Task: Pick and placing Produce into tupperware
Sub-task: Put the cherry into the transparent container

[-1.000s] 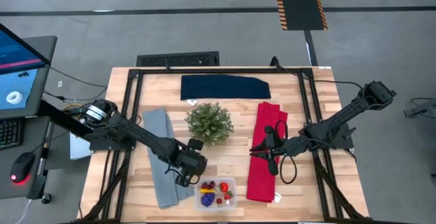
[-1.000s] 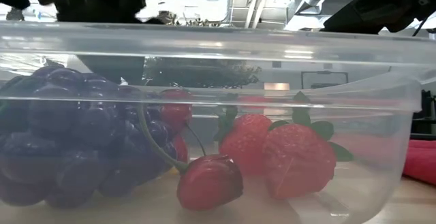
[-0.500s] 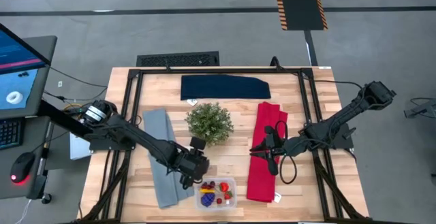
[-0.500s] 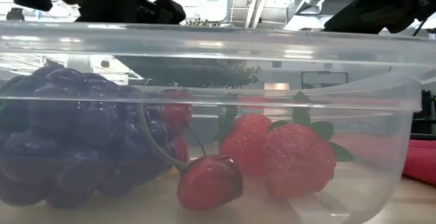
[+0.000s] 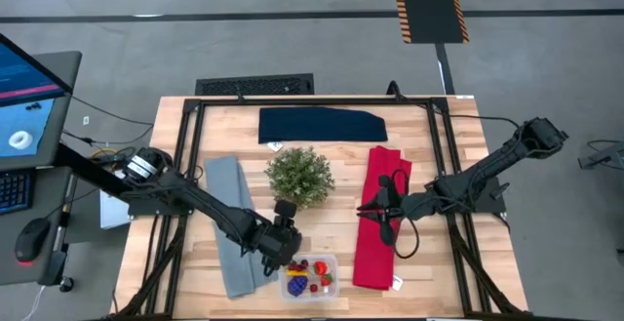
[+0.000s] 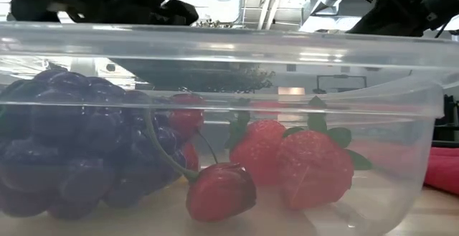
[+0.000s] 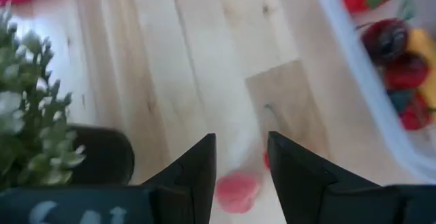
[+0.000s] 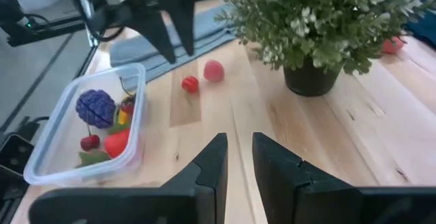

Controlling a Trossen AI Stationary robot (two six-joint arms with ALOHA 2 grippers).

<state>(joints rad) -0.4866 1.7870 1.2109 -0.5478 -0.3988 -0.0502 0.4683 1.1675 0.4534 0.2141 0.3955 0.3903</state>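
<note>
L gripper (image 7: 242, 159), fingers apart, hangs over a pink-red berry (image 7: 236, 190) on bare wood, just beside the tupperware (image 5: 309, 276) w/ grapes (image 6: 68, 146) and strawberries (image 6: 313, 168) inside. Center jaws, descend straight, pinch lightly. R gripper (image 8: 235, 159), parted, idles beyond plant (image 5: 299, 176).

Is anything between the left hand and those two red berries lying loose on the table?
Nothing visible. The left hand hangs open right above the paler red berry; the smaller red berry lies beside it on bare wood, short of the clear plastic container.

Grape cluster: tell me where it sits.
In the high view, the grape cluster lies inside the clear container, at its left end, beside the strawberries.
</note>
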